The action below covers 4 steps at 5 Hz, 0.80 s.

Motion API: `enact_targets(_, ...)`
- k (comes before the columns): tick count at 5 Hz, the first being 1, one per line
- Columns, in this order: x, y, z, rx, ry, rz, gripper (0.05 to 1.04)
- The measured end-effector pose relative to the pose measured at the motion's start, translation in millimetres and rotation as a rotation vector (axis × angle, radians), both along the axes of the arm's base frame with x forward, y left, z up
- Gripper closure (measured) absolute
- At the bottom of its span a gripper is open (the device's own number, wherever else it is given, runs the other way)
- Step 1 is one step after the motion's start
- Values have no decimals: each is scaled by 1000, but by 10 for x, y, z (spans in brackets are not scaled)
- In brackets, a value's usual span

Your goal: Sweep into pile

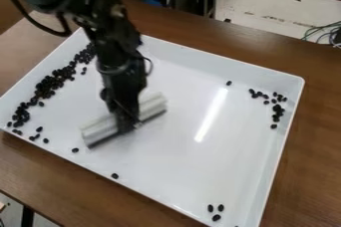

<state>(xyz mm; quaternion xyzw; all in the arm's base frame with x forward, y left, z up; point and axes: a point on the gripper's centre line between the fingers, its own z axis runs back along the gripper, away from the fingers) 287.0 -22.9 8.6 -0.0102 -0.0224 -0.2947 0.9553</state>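
Black beans (pixel 47 85), arm (pixel 114 37) slanting down from upper left, gripper (pixel 131 121) clamping one sweeper (pixel 100 130), one tray (pixel 193 171), beans too many to count

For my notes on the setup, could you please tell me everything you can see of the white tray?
The tray is broad, shallow and four-sided, with low raised walls and a smooth, glossy floor, plastic by its look, that reflects a bright streak. It lies flat on the brown table, its nearest corner cut off by the picture's bottom edge. Dark beans lie in it, mostly along the left side, with smaller groups at right and bottom. The gripper and a pale grey bar are over its floor.
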Motion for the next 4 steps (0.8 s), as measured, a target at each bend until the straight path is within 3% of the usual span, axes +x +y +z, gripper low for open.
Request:
enact_targets(1,-34,-461,2,-4,-25,-194,741)
enact_targets(2,-88,-611,-82,14,-11,-282,741)
enact_targets(3,-56,-647,-84,38,-42,-337,669)
enact_targets(4,-28,-647,-122,54,-57,-356,352)
